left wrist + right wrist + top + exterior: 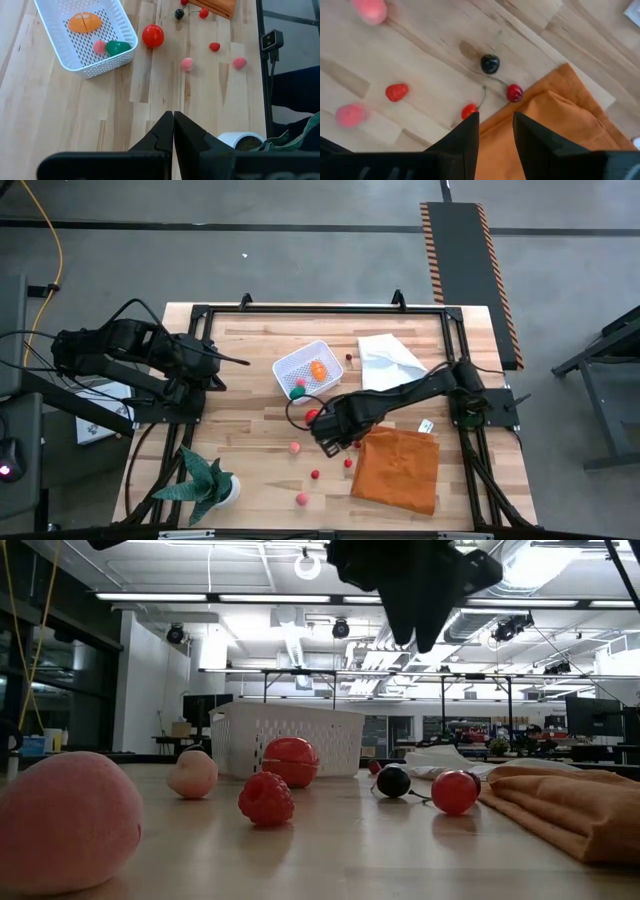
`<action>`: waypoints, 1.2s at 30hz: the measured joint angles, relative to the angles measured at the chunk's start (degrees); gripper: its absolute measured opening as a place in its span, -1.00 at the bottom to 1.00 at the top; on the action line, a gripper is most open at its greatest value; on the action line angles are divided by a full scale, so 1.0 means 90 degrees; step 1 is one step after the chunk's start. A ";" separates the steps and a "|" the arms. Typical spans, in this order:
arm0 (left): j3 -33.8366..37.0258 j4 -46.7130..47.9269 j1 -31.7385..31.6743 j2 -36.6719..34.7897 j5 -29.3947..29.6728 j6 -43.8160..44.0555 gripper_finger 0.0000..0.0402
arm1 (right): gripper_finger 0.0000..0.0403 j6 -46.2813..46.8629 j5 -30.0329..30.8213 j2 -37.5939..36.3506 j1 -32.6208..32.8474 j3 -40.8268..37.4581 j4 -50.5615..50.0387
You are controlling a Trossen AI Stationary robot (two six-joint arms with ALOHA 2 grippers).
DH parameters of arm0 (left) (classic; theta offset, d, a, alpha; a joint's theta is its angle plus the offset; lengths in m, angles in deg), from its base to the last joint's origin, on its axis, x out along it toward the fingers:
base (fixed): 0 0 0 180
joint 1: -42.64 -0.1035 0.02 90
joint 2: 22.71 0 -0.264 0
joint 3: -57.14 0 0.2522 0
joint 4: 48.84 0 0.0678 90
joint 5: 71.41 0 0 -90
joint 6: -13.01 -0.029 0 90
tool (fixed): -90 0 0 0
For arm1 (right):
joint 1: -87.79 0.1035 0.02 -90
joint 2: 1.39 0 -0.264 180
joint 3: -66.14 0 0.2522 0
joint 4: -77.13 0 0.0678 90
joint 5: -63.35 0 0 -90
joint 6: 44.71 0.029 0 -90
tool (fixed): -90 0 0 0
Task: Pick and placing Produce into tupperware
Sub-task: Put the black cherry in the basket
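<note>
Your right gripper (330, 442) hovers above the cherries (490, 64) beside the orange cloth (397, 468), fingers narrowly parted and empty. Your left gripper (173, 118) waits with fingers closed at the counter's (250, 400) left edge, well apart from the tupperware (292, 364).

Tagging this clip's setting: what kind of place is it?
Likely an industrial lab or workshop: bare concrete floor with hazard-striped mat, ceiling strip lights and workbenches behind a framed wooden table.
</note>
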State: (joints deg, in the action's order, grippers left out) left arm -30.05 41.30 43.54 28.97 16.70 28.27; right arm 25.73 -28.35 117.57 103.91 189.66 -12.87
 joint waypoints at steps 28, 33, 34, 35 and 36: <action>0.0000 0.0010 -0.0001 0.0000 0.0000 -0.0070 -0.99 | -0.46 -0.0815 0.0203 -0.0942 -0.0584 0.0000 -0.0727; 0.0000 0.0010 0.0000 0.0000 -0.0002 -0.0056 -0.99 | -0.46 -0.0853 0.0321 -0.1011 -0.0633 -0.0249 -0.0372; 0.0000 0.0010 -0.0002 0.0000 -0.0002 -0.0053 -0.99 | -0.46 -0.0858 0.0216 -0.1031 -0.0629 -0.0505 -0.0089; 0.0000 0.0012 -0.0002 0.0000 -0.0007 -0.0053 -0.99 | -0.46 -0.0854 0.0063 -0.1080 -0.0626 -0.0861 0.0218; 0.0002 0.0021 0.0000 0.0000 -0.0027 -0.0049 -0.99 | -0.46 -0.0790 -0.0115 -0.1117 -0.0622 -0.1231 0.0528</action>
State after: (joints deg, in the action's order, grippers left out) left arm -30.03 41.49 43.54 28.97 16.46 27.83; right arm 18.62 -29.38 107.52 98.31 178.58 -8.12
